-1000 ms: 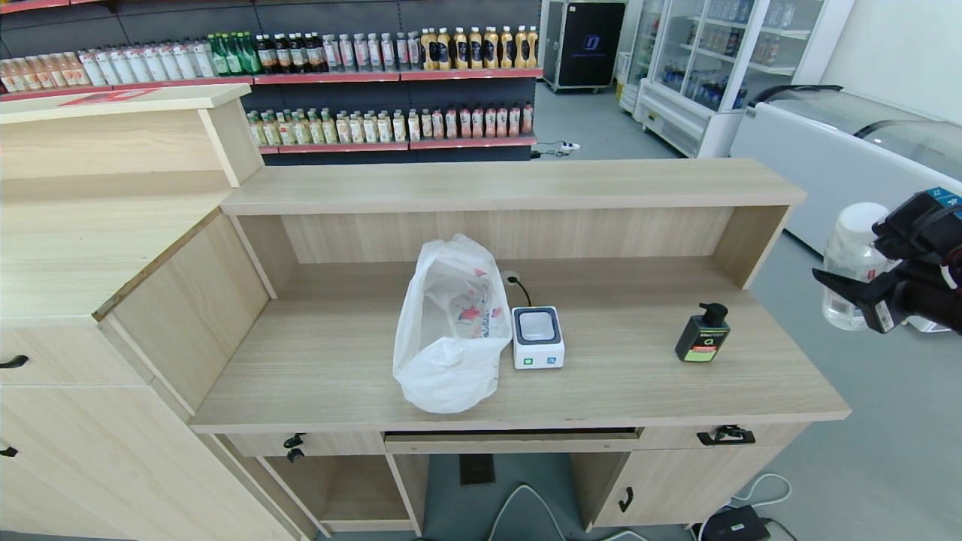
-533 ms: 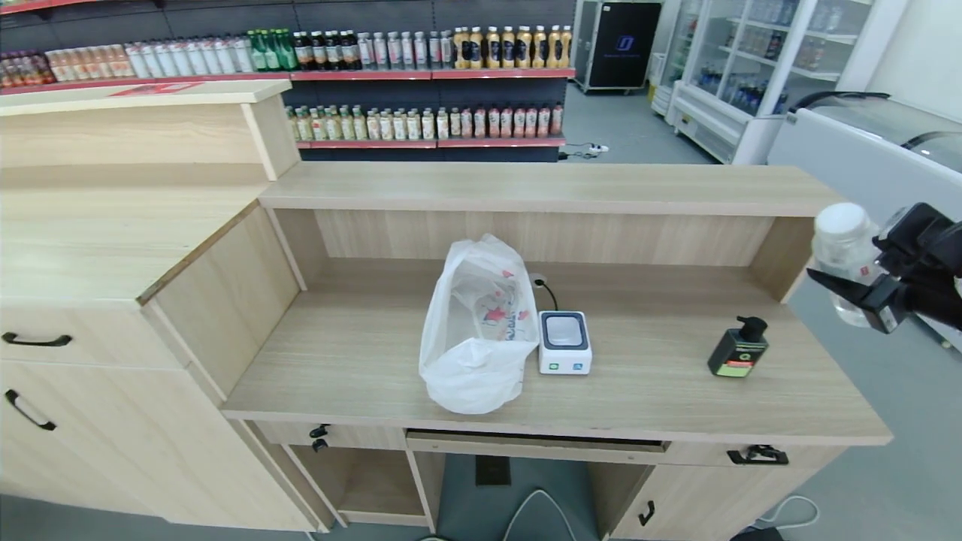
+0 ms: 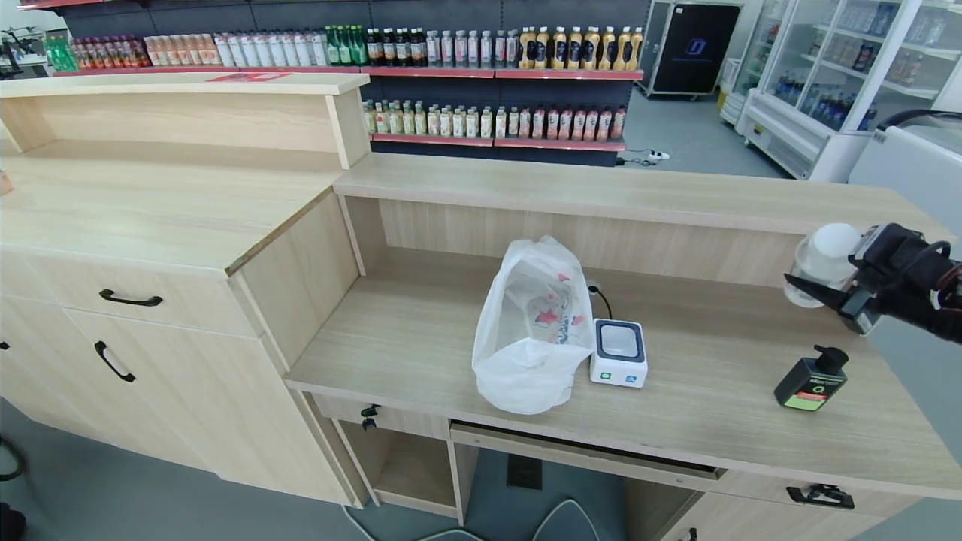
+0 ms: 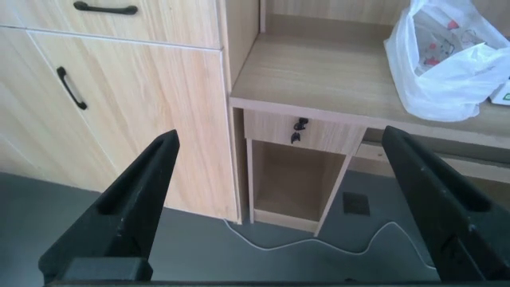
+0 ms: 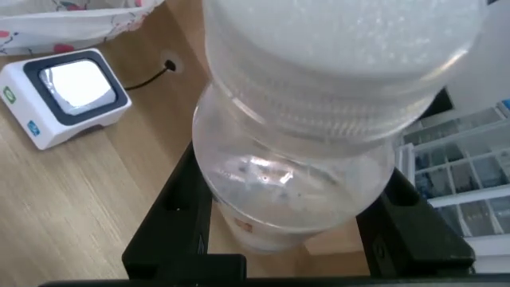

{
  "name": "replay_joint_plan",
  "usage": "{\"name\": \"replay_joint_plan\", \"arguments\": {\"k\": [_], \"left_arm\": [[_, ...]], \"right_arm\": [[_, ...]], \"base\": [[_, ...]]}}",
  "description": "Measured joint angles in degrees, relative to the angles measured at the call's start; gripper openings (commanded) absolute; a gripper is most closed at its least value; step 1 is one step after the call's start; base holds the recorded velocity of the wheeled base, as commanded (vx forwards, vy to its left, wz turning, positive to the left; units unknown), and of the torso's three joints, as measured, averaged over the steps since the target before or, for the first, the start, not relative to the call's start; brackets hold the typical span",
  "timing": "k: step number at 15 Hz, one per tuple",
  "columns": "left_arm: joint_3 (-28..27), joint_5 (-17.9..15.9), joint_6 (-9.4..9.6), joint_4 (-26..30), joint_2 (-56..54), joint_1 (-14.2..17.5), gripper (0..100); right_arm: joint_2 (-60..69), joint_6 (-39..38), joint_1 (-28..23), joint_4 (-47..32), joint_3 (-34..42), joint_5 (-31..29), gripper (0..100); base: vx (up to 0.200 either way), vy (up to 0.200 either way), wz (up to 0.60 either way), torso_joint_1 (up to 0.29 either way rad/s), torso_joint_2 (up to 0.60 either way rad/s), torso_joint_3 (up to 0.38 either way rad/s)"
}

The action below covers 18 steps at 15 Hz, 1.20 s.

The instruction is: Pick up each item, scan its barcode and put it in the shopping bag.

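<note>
My right gripper (image 3: 823, 289) is shut on a clear plastic jar with a white lid (image 3: 821, 259), held in the air over the counter's right end. In the right wrist view the jar (image 5: 303, 151) sits between the two black fingers (image 5: 171, 223). A white shopping bag (image 3: 533, 330) stands open mid-counter, with the white barcode scanner (image 3: 619, 352) just to its right. A dark pump bottle with a green label (image 3: 812, 373) stands on the counter below the held jar. My left gripper (image 4: 279, 207) hangs open, high in front of the counter's left part, with nothing between its fingers.
The wooden counter (image 3: 714, 421) has a raised back shelf (image 3: 601, 188) and a taller cabinet (image 3: 150, 210) on the left. The scanner's cable runs to a hole behind it. Drink shelves and glass-door fridges stand behind. Drawers (image 4: 303, 131) sit under the counter edge.
The head camera has turned left, so the whole scene has shifted right. My right gripper with the jar has come in from beside the counter to above its right end.
</note>
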State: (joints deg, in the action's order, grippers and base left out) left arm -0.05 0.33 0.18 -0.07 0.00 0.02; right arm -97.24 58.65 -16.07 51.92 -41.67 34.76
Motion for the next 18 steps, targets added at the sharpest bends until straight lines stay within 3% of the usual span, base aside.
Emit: {"name": "replay_joint_plan", "arguments": {"k": [4,18], "left_arm": [[0.0,0.0,0.0,0.0,0.0,0.0,100],[0.0,0.0,0.0,0.0,0.0,0.0,100]], "right_arm": [[-6.6,1.5,1.0,6.4,-0.8,3.0,0],[-22.1,0.4,6.3,7.1,-13.0,17.1,0]], "base": [[0.0,0.0,0.0,0.0,0.0,0.0],[0.0,0.0,0.0,0.0,0.0,0.0]]}}
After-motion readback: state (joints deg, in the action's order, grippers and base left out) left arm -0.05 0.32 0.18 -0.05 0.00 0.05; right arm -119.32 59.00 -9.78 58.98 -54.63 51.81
